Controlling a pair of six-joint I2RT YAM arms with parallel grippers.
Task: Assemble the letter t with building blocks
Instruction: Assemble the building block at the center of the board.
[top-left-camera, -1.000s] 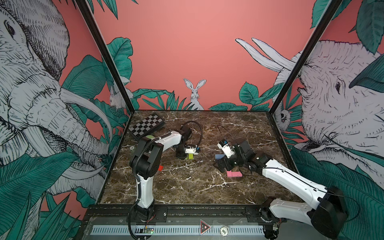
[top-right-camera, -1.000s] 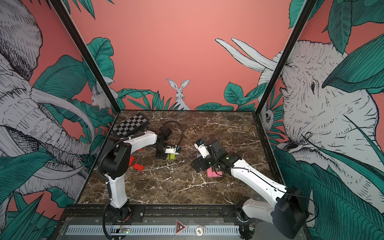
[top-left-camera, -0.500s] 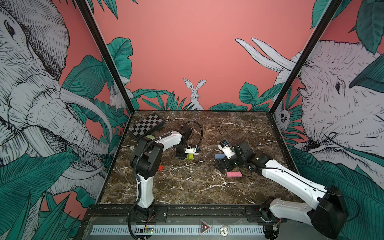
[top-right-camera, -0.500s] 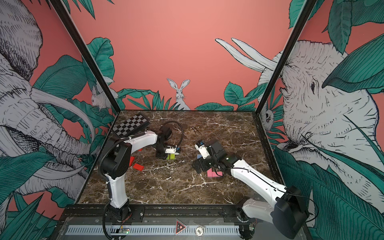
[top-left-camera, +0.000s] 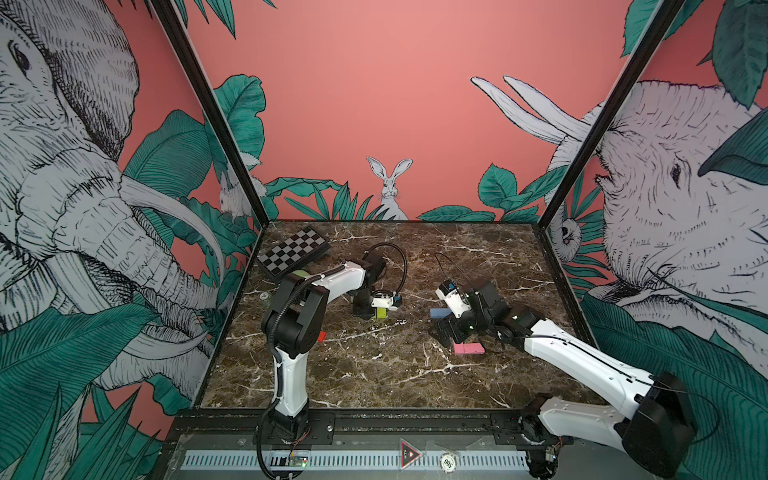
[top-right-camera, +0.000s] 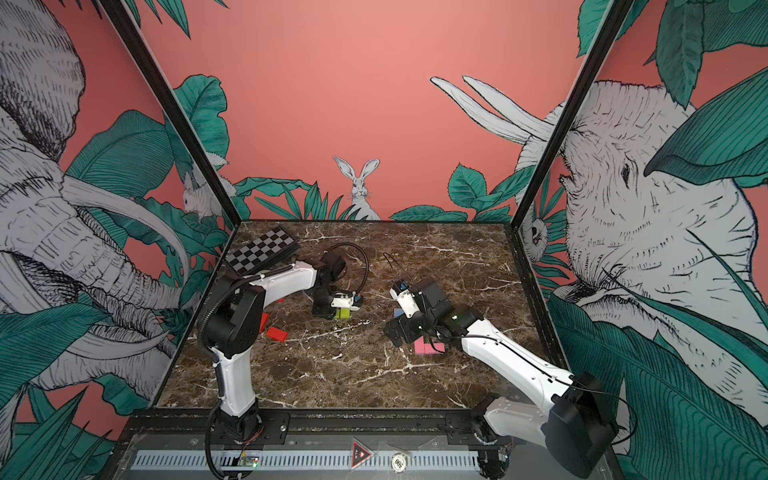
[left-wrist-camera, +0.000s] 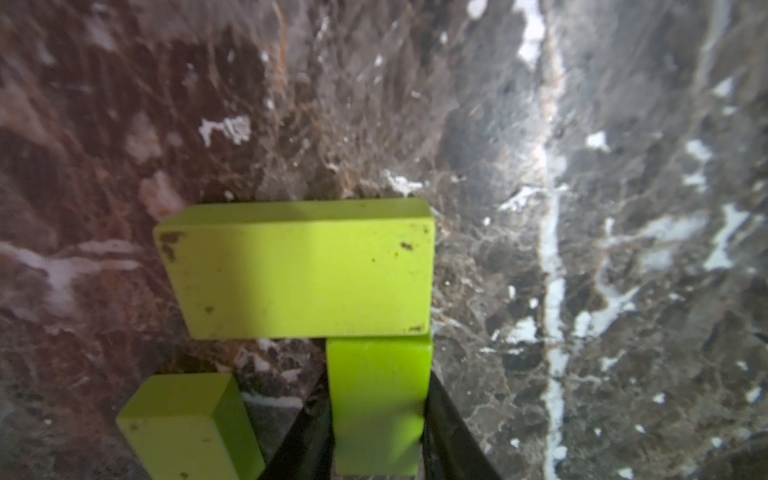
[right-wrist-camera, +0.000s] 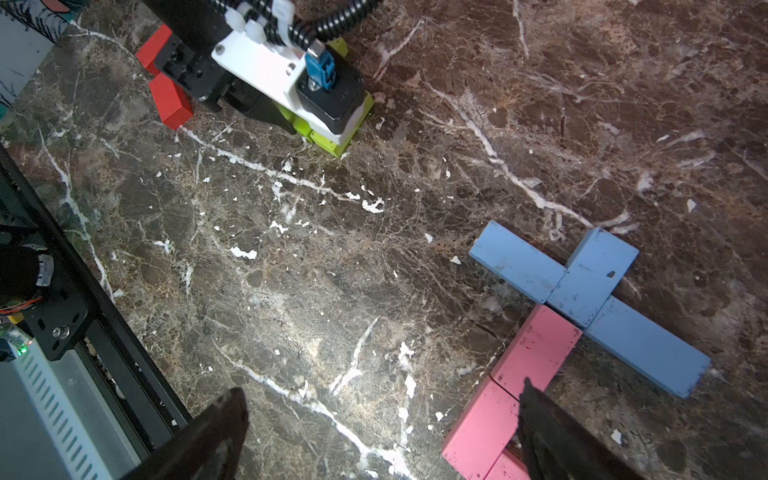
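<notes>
My left gripper (left-wrist-camera: 378, 409) is shut on a lime green block (left-wrist-camera: 378, 399) whose end meets a larger lime green block (left-wrist-camera: 299, 270) lying flat on the marble. A third green block (left-wrist-camera: 187, 428) lies beside them. In both top views this gripper (top-left-camera: 376, 311) is low at mid-left. My right gripper (right-wrist-camera: 380, 395) is open over bare marble, with one finger (right-wrist-camera: 552, 432) above the pink blocks (right-wrist-camera: 536, 349). Those run on from the light blue blocks (right-wrist-camera: 590, 282), which form a cross. A top view shows the pink block (top-left-camera: 468, 348) just in front of the right gripper (top-left-camera: 446, 328).
Two red blocks (right-wrist-camera: 170, 102) lie by the left arm's near side, and a top view shows one of them (top-right-camera: 276, 333). A chequered board (top-left-camera: 293, 250) lies at the far left corner. The black frame rail (right-wrist-camera: 104, 332) borders the table's front.
The right gripper has barely moved, still open. The left arm stays low with the green block between its fingers.
</notes>
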